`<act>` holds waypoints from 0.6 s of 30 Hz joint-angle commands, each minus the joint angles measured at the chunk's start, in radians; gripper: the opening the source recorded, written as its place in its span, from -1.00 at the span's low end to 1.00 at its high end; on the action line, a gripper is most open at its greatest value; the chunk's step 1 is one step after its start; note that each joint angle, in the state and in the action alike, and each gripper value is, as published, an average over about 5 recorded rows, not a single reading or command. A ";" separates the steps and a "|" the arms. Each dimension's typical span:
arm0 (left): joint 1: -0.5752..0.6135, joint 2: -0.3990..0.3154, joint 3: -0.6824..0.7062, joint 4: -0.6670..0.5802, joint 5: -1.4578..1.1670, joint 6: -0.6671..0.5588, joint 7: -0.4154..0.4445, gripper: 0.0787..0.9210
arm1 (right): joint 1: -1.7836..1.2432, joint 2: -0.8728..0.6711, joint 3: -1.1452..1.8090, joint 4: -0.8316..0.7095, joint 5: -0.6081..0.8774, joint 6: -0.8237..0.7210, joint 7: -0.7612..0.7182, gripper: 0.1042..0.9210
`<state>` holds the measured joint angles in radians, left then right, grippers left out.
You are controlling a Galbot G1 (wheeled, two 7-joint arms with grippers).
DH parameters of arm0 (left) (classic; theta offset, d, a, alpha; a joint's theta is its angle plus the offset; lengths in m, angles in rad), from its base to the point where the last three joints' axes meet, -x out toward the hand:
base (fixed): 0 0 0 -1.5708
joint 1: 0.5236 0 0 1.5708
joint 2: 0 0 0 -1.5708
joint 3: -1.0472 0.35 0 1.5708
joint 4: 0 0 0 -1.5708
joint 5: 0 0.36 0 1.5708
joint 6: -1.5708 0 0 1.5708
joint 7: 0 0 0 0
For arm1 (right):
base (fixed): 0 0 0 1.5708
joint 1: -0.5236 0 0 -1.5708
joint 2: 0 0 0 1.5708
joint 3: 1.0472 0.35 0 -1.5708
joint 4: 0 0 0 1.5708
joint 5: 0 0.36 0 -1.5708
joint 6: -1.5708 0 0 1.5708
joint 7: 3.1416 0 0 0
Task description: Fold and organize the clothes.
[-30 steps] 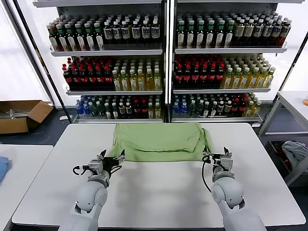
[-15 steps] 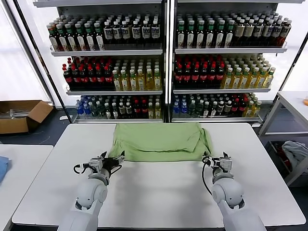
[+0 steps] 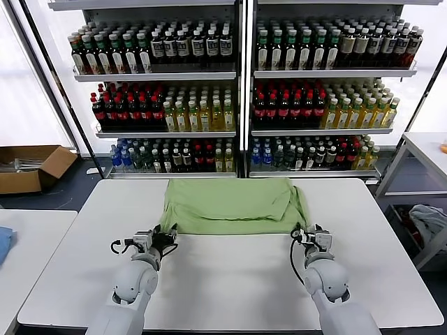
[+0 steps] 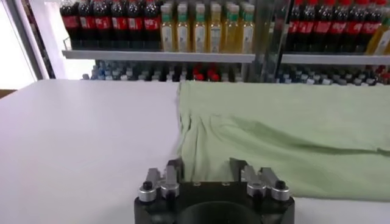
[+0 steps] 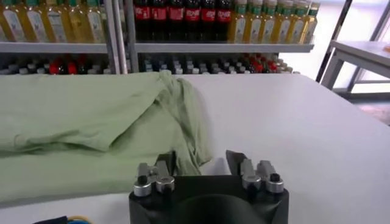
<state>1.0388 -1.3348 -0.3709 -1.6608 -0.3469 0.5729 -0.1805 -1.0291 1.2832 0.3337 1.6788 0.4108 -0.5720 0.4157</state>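
A light green shirt (image 3: 230, 206) lies folded and flat at the back middle of the white table (image 3: 230, 279), with no collar or print showing. My left gripper (image 3: 162, 237) is open, low over the table at the shirt's near left corner. In the left wrist view the shirt's near edge (image 4: 274, 134) lies just ahead of and between the spread left gripper (image 4: 206, 169). My right gripper (image 3: 311, 236) is open at the shirt's near right corner. In the right wrist view the bunched corner of the shirt (image 5: 79, 122) reaches in between the right gripper (image 5: 201, 161), close to one finger (image 5: 166, 163).
Shelves of bottles (image 3: 237, 91) stand behind the table. A cardboard box (image 3: 28, 167) is on the floor at the left. A blue cloth (image 3: 3, 244) lies on a side table at the left. A grey-white fabric heap (image 3: 427, 220) sits under a side table at the right.
Both grippers have sunk a little. The shirt has not moved.
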 commanded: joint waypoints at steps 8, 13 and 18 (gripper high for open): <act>0.024 0.002 0.001 -0.004 0.013 0.004 0.010 -0.71 | -0.028 0.001 -0.006 0.028 -0.005 -0.007 -0.004 -0.72; 0.041 0.003 -0.006 -0.019 0.019 0.004 0.019 -0.96 | -0.045 0.002 -0.007 0.057 -0.007 -0.007 -0.004 -0.95; 0.069 0.003 -0.016 -0.060 0.022 0.003 0.024 -0.99 | -0.082 0.002 -0.004 0.118 -0.015 -0.007 -0.001 -0.96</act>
<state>1.0919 -1.3314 -0.3873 -1.7004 -0.3252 0.5729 -0.1575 -1.0827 1.2852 0.3283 1.7386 0.3975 -0.5777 0.4138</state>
